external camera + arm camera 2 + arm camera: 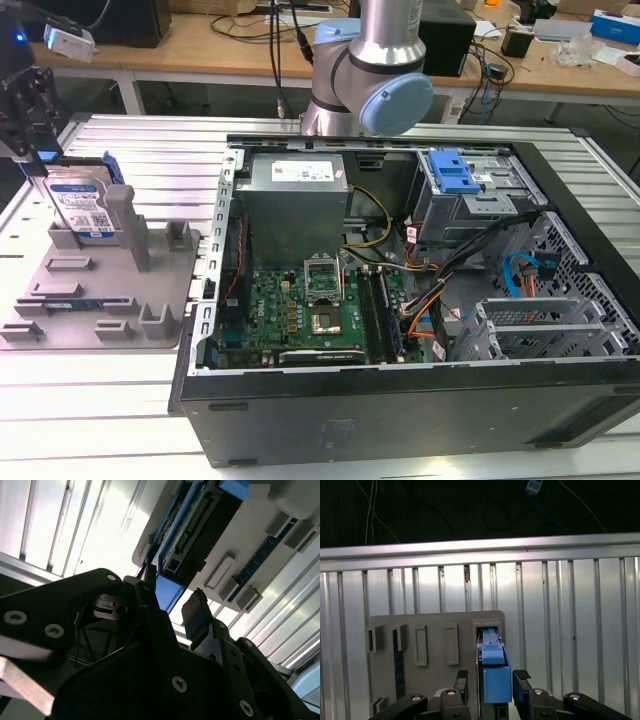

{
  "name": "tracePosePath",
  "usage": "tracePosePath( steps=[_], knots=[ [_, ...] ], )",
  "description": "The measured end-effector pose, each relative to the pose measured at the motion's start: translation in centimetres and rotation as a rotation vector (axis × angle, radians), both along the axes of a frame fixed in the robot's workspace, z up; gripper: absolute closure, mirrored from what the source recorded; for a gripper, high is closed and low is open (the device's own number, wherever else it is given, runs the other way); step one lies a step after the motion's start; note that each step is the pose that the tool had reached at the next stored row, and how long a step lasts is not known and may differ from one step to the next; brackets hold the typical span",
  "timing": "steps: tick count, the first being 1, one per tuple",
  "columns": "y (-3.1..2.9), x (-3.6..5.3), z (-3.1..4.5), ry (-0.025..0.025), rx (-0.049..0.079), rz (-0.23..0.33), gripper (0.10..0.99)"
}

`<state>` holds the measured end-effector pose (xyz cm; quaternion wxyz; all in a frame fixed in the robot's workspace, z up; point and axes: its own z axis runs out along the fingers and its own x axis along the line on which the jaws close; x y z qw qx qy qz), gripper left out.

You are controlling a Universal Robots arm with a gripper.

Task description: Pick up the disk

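The disk (82, 206) stands on edge in a slot of the grey holder tray (100, 300) at the exterior view's left, its white-and-blue label facing outward and a blue rail along its top. My gripper (38, 160) hangs directly over it, open. In the first wrist view the blue-railed disk (495, 677) lies between the two dark fingers (461, 681), with a small gap on each side, and the gripper (491, 680) straddles it. The second wrist view shows the disk (197, 525) edge-on, its blue end (167, 592) between the fingertips (196, 611).
An open computer case (420, 400) takes up the middle and the exterior view's right, with a blue-latched drive cage (455, 175) inside. The arm's base (370, 70) stands behind the case. The tray's upright posts (135, 225) rise beside the disk. A ribbed metal table (90, 420) lies underneath.
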<state>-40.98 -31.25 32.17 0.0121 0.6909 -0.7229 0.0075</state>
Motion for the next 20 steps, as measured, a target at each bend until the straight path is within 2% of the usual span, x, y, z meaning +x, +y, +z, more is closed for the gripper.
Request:
tracePosePath(
  steps=[20],
  knots=[
    [0.12, 0.01, -1.73, 0.0000, 0.000, 0.000, 0.604]
  ],
)
